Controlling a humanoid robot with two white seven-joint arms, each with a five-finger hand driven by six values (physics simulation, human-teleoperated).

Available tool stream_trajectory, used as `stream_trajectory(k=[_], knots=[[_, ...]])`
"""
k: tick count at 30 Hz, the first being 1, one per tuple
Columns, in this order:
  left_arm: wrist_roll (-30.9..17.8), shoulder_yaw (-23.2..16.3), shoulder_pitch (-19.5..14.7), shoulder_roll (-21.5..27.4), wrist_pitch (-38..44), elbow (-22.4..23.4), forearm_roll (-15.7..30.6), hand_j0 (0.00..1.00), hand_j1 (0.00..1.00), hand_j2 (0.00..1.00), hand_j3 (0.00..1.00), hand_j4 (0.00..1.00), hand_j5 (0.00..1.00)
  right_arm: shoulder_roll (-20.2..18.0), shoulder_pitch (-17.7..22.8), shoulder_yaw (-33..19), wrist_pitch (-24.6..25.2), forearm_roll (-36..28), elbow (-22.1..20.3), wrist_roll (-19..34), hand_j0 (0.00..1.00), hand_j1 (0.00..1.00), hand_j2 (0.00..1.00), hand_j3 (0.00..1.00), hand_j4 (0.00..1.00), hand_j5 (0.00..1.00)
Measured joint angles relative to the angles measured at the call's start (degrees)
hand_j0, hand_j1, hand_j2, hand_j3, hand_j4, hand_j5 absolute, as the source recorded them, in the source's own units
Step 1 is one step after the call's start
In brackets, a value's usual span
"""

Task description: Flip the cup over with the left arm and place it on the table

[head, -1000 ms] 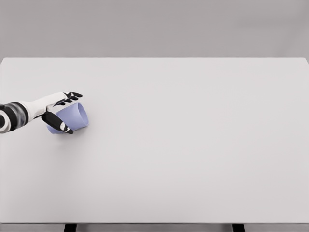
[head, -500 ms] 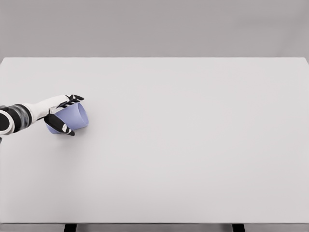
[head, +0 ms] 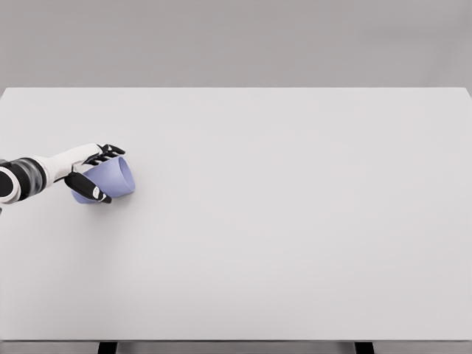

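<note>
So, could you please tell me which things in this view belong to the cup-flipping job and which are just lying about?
Part of the job:
- pale lilac plastic cup, tipped on its side
- left hand, fingers wrapped around the cup
- wide white table, where the cup is to be placed

Just lying about:
- nothing else shows on the table; the right arm is out of view

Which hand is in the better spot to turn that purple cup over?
The left hand. Its fingers are already wrapped around the purple cup, which lies tilted at the left of the table. The right arm is nowhere in view.
</note>
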Motion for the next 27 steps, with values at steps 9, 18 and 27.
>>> stream_trajectory(k=[9,18,27], knots=[[0.0,0.0,0.0,-0.5,1.2,0.2,0.6,0.65,0.65,0.65,0.65,0.65,0.65,0.0,0.0,0.0,0.0,0.0,0.0,0.0,1.0,1.0,1.0,1.0,1.0,1.0],[0.0,0.9,-0.4,-0.5,1.3,0.2,1.2,0.45,0.45,0.45,0.45,0.45,0.45,0.0,0.0,0.0,0.0,0.0,0.0,0.0,1.0,1.0,1.0,1.0,1.0,1.0],[-0.1,6.2,-0.4,-0.5,-10.4,3.0,6.0,0.43,0.43,0.43,0.43,0.43,0.43,0.0,0.0,0.0,0.0,0.0,0.0,0.0,1.0,1.0,1.0,1.0,1.0,1.0]])
